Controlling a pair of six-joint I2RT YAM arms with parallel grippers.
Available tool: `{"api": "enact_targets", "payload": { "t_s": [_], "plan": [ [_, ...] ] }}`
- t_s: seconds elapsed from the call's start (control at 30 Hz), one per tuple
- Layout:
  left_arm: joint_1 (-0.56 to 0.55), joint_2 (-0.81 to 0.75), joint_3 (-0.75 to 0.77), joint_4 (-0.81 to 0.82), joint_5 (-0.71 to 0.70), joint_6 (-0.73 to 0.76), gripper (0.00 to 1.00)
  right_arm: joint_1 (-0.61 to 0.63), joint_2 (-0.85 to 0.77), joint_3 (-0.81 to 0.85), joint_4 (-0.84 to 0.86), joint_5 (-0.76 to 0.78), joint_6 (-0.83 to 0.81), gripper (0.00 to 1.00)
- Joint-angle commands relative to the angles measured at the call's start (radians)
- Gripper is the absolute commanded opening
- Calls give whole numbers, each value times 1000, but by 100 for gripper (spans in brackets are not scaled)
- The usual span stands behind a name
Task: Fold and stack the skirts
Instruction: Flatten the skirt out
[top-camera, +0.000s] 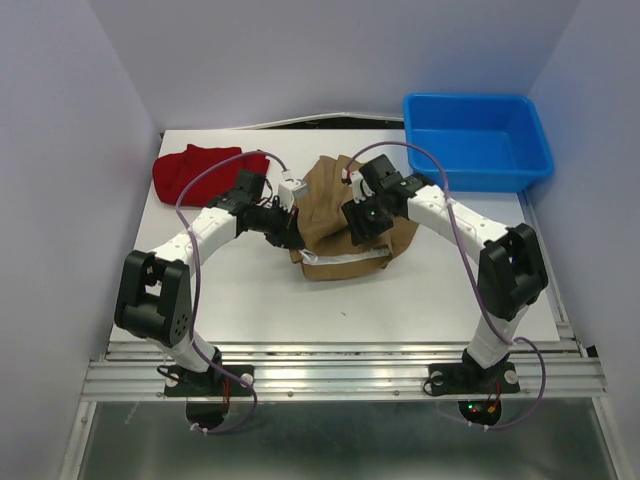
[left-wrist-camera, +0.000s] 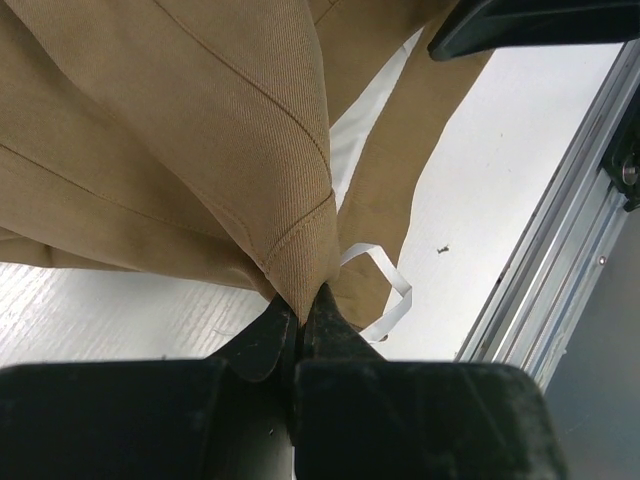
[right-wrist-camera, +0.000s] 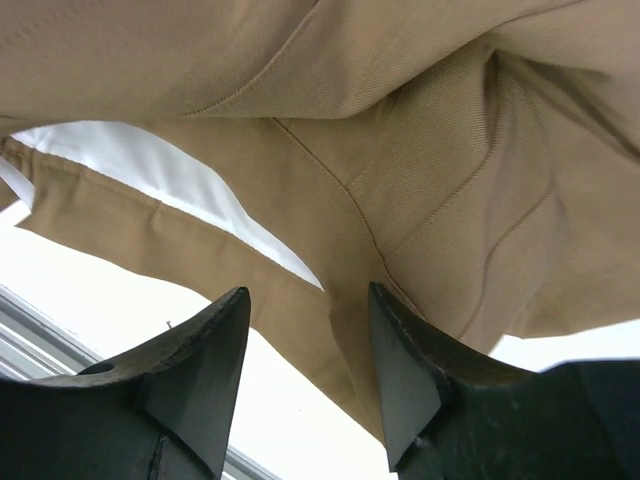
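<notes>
Barely started. Pinching the bunched tan skirt (top-camera: 325, 200) in the left jaws, with the right jaws apart over it. Yet to fold both, with the red skirt (top-camera: 190, 170) far left.

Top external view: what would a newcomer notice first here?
The tan skirt lies bunched at the middle of the table, with both arms reaching onto it. The left pincer is shut on a fold of its cloth, and the right pincer is open close to it. Next come the red skirt, crumpled at the far left corner, and the blue bin at the far right.
</notes>
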Motion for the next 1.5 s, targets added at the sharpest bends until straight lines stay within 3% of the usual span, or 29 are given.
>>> {"api": "enact_targets", "payload": {
  "t_s": [0.0,0.27,0.9,1.03,1.07,1.13,1.17,1.27,1.47],
  "plan": [
    [-7,-57,-10,18,33,-2,0,4,-87,99,20,69,10,57],
    [-10,-48,4,17,29,-2,0,4,-58,67,-8,127,7,60],
    [-11,-54,4,12,20,3,0,4,105,102,-51,-60,58,51],
    [-11,-49,7,12,14,3,0,4,128,118,-51,-60,44,36],
    [-11,-46,12,14,12,0,0,4,134,112,-45,-55,38,26],
    [-11,-45,13,18,10,-6,2,4,155,99,-28,-40,35,16],
    [-11,-43,15,18,10,-12,4,4,165,90,-9,-20,20,2],
    [-11,-45,21,11,7,-12,5,-19,171,95,8,-17,10,1],
    [30,-97,6,21,73,-9,3,-177,50,145,69,-193,32,1]
  ]
}}
